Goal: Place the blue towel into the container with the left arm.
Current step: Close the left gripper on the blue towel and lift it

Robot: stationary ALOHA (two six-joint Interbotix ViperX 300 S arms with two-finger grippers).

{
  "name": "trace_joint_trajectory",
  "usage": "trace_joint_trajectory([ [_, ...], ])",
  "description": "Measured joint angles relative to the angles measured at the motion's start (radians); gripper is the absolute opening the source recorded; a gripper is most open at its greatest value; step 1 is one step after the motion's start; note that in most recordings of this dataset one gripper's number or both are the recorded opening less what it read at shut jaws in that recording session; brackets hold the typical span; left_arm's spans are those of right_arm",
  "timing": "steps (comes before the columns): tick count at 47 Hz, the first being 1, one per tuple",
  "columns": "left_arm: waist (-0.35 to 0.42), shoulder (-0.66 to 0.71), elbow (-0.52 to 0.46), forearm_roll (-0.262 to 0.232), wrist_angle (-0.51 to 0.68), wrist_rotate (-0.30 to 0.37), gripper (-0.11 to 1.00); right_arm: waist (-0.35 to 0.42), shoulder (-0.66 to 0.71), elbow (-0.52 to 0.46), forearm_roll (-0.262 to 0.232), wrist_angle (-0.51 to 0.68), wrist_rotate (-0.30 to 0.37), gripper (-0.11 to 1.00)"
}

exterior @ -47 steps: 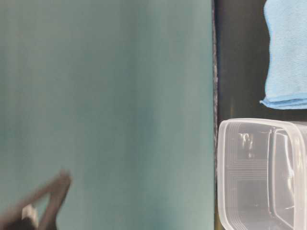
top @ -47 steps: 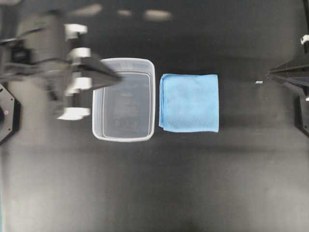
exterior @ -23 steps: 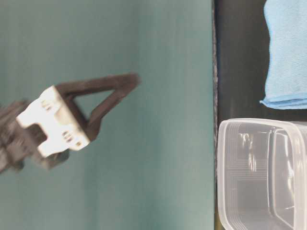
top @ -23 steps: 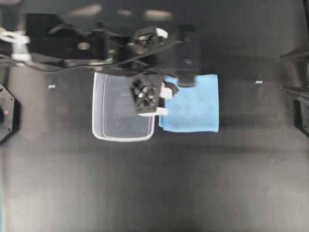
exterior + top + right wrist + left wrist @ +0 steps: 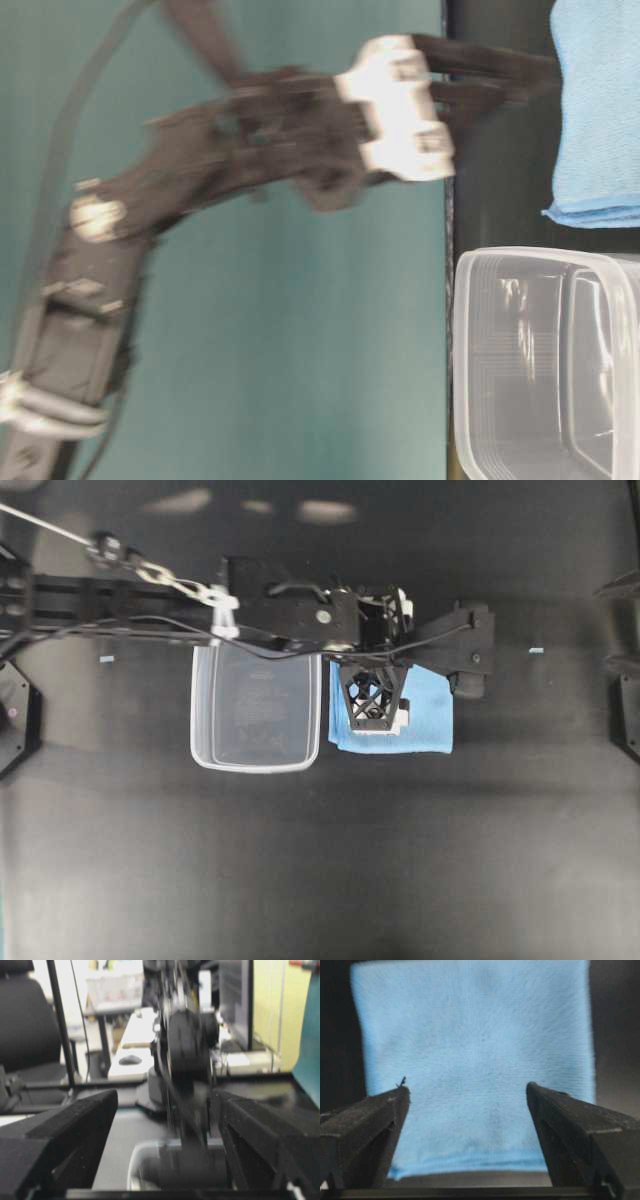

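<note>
blue towel (image 5: 428, 718) flat, roughly square, edges parallel to container (image 5: 256, 708), left gripper (image 5: 418, 688) spread above, right gripper (image 5: 165, 1110) spread

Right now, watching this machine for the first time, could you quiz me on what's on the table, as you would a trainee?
1. True or false: the blue towel already lies inside the container.
2. Which arm reaches over the towel? A) the left arm B) the right arm C) both
3. Fill in: the left gripper has its jaws ____ above the towel.

Key:
1. False. The towel lies flat on the black table, beside the clear container, which holds nothing.
2. A. The right gripper is held back at the table's edge, open and holding nothing.
3. Open, with the towel showing between its fingers, not gripped.
</note>
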Motion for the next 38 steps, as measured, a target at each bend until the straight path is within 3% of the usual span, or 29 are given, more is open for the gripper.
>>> trace_joint_trajectory([
  [23,0.0,0.098,-0.005,0.0,-0.014,-0.008,0.84,0.002,-0.018,-0.005,0.002,-0.002,0.0,0.73],
  [26,-0.002,0.1,-0.006,0.0,-0.014,-0.006,0.73,0.002,-0.02,-0.005,0.002,0.0,0.0,0.73],
  [34,-0.012,0.101,-0.012,0.0,-0.005,-0.008,0.25,0.003,-0.018,-0.005,0.002,0.009,0.0,0.73],
  [38,-0.018,0.095,-0.012,0.0,0.005,-0.005,0.07,0.002,-0.021,-0.006,0.0,0.014,0.0,0.73],
])
